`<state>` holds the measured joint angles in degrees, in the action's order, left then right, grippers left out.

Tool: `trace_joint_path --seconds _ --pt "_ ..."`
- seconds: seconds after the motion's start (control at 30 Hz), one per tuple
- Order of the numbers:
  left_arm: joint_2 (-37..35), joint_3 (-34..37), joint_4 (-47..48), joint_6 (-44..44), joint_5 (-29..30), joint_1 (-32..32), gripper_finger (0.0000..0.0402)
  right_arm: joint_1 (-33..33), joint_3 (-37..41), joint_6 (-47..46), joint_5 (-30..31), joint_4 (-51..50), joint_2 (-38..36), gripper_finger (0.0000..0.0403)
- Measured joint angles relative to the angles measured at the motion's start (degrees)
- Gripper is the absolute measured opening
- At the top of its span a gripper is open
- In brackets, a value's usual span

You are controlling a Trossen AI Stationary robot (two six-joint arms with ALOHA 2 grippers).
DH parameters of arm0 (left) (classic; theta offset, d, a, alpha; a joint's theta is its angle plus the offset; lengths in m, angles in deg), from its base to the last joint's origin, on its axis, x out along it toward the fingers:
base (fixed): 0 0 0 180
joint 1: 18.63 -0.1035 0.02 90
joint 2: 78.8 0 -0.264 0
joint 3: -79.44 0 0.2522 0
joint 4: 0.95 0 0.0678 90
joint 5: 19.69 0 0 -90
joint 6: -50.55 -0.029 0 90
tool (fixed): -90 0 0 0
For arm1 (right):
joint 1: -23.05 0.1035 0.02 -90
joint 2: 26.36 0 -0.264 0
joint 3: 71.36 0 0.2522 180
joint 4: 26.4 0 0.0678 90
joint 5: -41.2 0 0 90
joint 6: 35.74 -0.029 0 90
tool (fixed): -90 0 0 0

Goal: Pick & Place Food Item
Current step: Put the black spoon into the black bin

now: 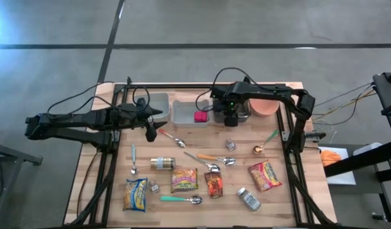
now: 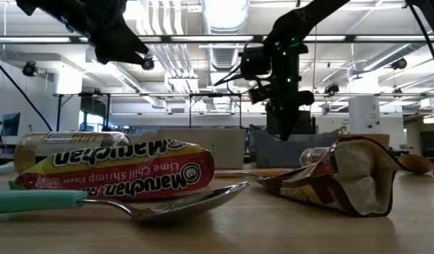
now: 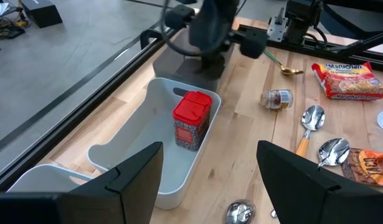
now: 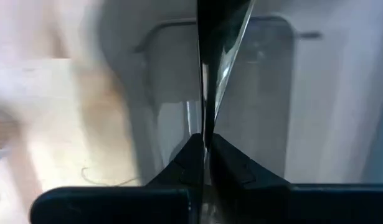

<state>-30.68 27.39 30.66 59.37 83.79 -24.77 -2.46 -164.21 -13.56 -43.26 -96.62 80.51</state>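
Note:
My right gripper [image 1: 230,119] points down over a dark grey bin [image 1: 241,112] at the table's far side, shut on a thin, dark, glossy packet [image 4: 211,74] that I see edge-on. The packet hangs over the bin's inside [image 4: 260,106]. My left gripper [image 1: 150,132] hovers open and touches nothing. In its wrist view its fingers [image 3: 132,171] stand near a white bin [image 3: 151,106]. A red-lidded jar [image 3: 191,119] stands in that bin. Several food packets, such as a ramen pack [image 1: 184,180], lie on the near half of the table. My right gripper pinches the thin packet's upper edge [image 4: 206,134] between its two shut fingers, coming from above and pointing down. The packet hangs below the fingers, at the bin's opening. The wrist view shows it only edge-on, so which part of it is held cannot be told.
A grey bin [image 1: 156,104] and a pink bowl [image 1: 265,106] flank the two middle bins. Spoons [image 1: 211,166], small jars [image 1: 162,163] [image 1: 248,198], ramen packs [image 1: 265,175] [image 1: 136,194] and a brown packet [image 1: 213,184] lie scattered over the near table.

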Motion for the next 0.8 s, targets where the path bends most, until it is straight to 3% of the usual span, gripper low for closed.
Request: trace_joint_path --seconds 0.8 --pt "0.0 0.0 0.0 -0.39 0.22 -0.01 0.0262 -0.44 0.42 -1.1 -1.09 0.95 0.15 0.0012"
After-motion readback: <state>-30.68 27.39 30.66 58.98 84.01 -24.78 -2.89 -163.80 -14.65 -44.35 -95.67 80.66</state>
